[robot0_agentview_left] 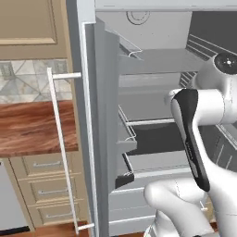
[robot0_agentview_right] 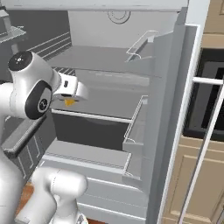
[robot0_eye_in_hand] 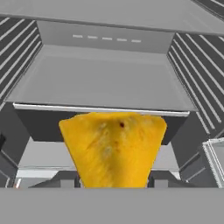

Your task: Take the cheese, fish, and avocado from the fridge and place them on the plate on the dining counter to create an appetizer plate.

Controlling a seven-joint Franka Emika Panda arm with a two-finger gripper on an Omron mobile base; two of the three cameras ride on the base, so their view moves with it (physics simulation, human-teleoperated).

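wooden countertop (robot0_agentview_left: 32,127) over beige drawers (robot0_agentview_left: 46,185), tiled backsplash (robot0_agentview_left: 23,81) above it.

The cheese (robot0_eye_in_hand: 113,146) was bright yellow-orange, mottled paler, with one small dark red speck. The fridge (robot0_agentview_left: 152,69) stood light grey inside — striped side walls, thin white bar handles (robot0_agentview_left: 62,148). Beside it, beige cabinets (robot0_agentview_left: 44,194) and a reddish-brown wood-grain counter (robot0_agentview_left: 34,127).

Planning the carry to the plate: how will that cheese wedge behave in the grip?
The cheese looks like a stiff block, so probably won't flop. Its tapering sides between the gripper fingertips could let it slip. Flat-faced, it shouldn't roll once set down.
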